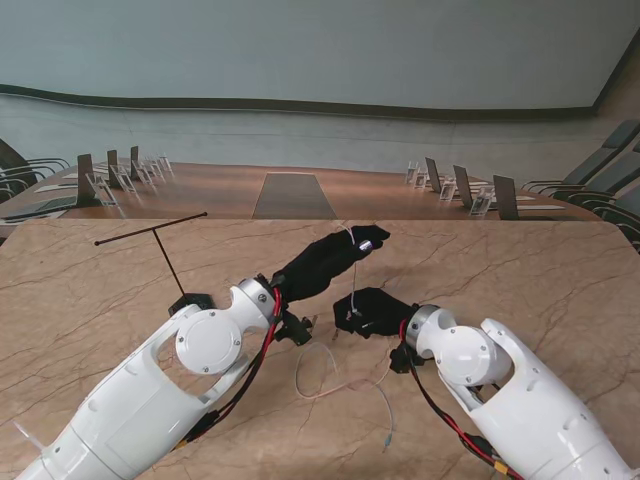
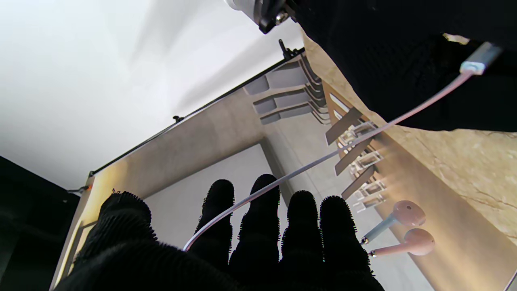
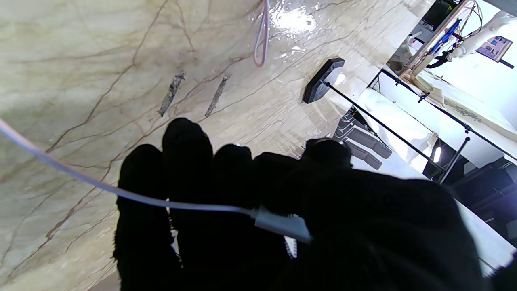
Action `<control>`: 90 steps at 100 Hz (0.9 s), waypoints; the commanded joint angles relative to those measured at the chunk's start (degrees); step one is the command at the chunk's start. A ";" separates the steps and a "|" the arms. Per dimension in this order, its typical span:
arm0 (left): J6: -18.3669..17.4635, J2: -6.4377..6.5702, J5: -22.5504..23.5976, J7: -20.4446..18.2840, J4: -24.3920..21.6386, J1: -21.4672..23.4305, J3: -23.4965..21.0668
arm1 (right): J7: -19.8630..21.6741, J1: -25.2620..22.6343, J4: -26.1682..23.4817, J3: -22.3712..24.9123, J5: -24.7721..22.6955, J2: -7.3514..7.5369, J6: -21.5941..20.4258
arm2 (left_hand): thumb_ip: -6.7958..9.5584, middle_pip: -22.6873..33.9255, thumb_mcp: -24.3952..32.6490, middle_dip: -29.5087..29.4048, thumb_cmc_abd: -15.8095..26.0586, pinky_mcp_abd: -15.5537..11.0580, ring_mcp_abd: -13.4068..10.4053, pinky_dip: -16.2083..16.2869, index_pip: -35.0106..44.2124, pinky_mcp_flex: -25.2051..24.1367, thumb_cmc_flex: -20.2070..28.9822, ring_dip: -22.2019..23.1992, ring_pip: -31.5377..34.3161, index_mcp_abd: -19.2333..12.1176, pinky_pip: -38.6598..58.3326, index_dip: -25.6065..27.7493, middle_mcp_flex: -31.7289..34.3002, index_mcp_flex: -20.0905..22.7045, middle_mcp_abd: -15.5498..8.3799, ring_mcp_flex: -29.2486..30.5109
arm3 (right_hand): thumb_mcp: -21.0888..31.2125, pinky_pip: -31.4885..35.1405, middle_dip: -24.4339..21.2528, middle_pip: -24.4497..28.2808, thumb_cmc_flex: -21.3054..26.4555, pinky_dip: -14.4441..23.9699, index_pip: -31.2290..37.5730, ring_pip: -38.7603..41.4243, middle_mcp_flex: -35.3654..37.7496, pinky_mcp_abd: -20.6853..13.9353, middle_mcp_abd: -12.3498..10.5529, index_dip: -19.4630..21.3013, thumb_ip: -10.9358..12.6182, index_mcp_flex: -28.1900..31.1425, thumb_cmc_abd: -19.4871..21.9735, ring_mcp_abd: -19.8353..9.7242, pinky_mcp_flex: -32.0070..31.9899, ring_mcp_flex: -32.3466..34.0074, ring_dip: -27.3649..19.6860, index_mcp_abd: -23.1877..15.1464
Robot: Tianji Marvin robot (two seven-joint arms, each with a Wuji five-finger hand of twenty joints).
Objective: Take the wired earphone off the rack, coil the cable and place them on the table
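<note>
A marble table (image 1: 90,300) seen from above, with two white robot arms in black gloves reaching to its middle. The rack (image 1: 160,245), a thin black T-shaped stand, sits at about 10 o'clock from the hands and has nothing hanging on it. The earphone is already off it.

The left hand (image 1: 330,258) is raised toward 12 o'clock, fingers extended and close together. The white cable (image 2: 323,155) runs across its fingers (image 2: 262,210), and the two earbuds (image 2: 408,226) dangle just beside them. Whether it truly grips the cable I cannot tell. The right hand (image 1: 378,310) sits lower, at about 5 o'clock from the left one, fingers curled around the cable's small connector piece (image 3: 282,224). The cable stretches taut between the two hands.

A loose length of cable (image 1: 330,378) lies on the table nearer to me, in an open loop trailing toward 5 o'clock.

The step in hand looks like coiling, barely begun. The next move likely calls for winding the slack into neat turns while keeping tension, without the earbuds slipping free
</note>
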 commanded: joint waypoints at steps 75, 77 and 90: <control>0.53 -1.40 -5.95 -0.51 0.23 1.23 2.66 | -1.54 4.79 5.11 -2.61 -3.72 -0.96 5.08 | -0.81 3.53 -0.87 1.14 0.92 2.06 4.44 3.84 2.95 6.49 4.82 2.06 5.22 -3.20 8.22 1.20 3.84 -2.81 1.99 8.23 | -8.00 0.64 -8.52 1.72 -2.09 -2.61 4.86 -0.35 -8.50 -10.64 4.98 -22.16 3.25 -16.56 2.94 -3.07 -7.51 -5.38 0.39 -3.45; 0.52 -1.36 -6.04 -0.66 0.21 1.24 2.67 | -1.55 4.95 5.26 -2.74 -3.85 -0.97 5.25 | -0.82 3.54 -0.90 1.17 0.95 2.06 4.52 3.85 2.93 6.46 4.78 2.11 5.28 -3.23 8.24 1.20 3.76 -2.89 2.08 8.24 | -8.03 0.65 -8.53 1.73 -2.12 -2.60 4.85 -0.34 -8.51 -10.61 4.97 -22.15 3.26 -16.56 2.99 -3.08 -7.51 -5.38 0.39 -3.43; 0.23 -1.20 -6.60 -1.24 -0.05 1.59 2.65 | -2.22 5.91 6.42 -3.37 -4.21 -1.21 5.86 | -0.80 3.84 -0.91 1.42 0.97 3.20 6.07 3.95 3.10 7.05 4.90 2.38 5.57 -3.08 8.50 1.34 3.80 -2.48 3.13 8.58 | -8.18 0.60 -8.58 1.79 -2.26 -2.58 4.80 -0.33 -8.54 -10.56 4.94 -22.10 3.38 -16.56 3.18 -3.10 -7.60 -5.45 0.45 -3.43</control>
